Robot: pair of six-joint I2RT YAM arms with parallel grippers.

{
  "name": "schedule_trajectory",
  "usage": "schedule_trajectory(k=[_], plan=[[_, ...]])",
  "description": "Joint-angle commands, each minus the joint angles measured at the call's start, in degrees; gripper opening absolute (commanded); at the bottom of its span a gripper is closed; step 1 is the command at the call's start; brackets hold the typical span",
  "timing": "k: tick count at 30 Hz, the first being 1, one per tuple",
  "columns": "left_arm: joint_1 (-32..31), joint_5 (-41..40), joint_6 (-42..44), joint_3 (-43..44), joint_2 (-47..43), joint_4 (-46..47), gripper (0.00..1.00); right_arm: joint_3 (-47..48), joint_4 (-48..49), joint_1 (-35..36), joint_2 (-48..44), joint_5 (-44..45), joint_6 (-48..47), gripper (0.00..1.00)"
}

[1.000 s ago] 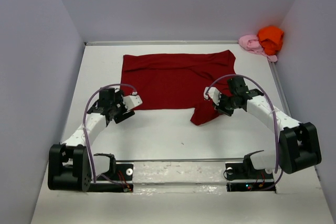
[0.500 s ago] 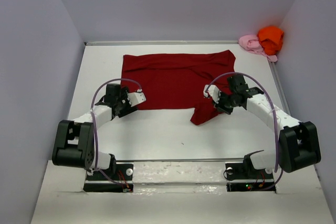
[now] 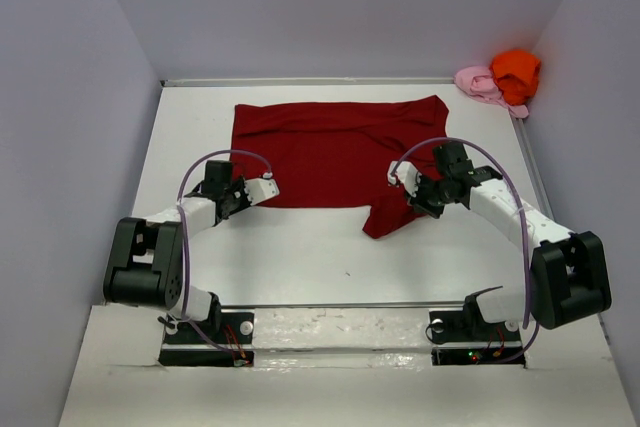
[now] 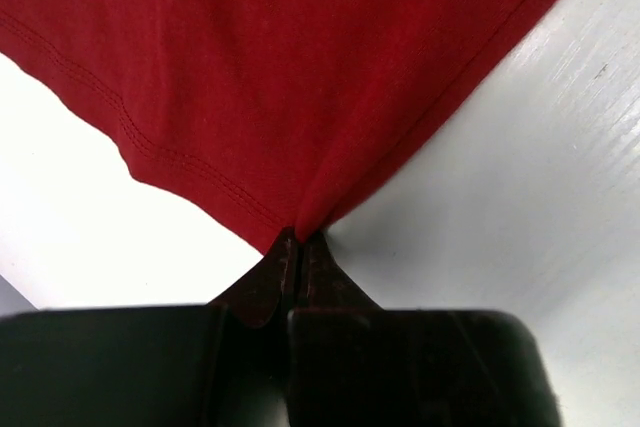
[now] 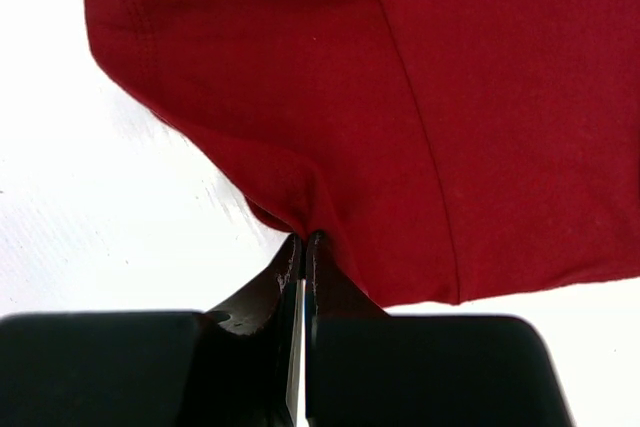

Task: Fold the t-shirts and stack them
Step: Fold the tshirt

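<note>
Dark red t-shirt (image 3: pixel 330 152) is spread mostly flat on the far half of the white surface (image 3: pixel 300 257), with its long edges running left to right. Its near left corner is pinched between the left fingers (image 4: pixel 295 252), which are closed tight on a small fold where the stitched hem meets the side edge. The near right corner is gripped by the right fingers (image 5: pixel 303 247), also closed on the cloth. There the fabric is gathered into a rumpled flap that is drawn toward the near side, away from the flat part. Both arms are reached in from the near edge, one at each end of the dark red t-shirt. Well apart, in the far right corner, an orange t-shirt (image 3: pixel 516 69) and a pink t-shirt (image 3: pixel 478 82) are bunched together. The orange one appears to be lying partly on the pink, though this cannot be made out clearly.
</note>
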Motion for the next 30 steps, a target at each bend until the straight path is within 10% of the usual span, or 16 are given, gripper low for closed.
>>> schedule_trajectory(k=[1,13,30], plan=[[0.0,-0.1,-0.6,0.3,-2.1,-2.5,0.00,1.2,3.6,0.4,-0.4,2.1,3.3,0.00],[0.4,11.1,-16.0,6.4,-8.2,2.7,0.00,-0.7,24.8,0.4,-2.1,12.9,17.6,0.00],[5.0,12.7,-18.6,14.8,5.7,10.1,0.00,9.8,36.3,-4.4,12.0,30.2,23.0,0.00]])
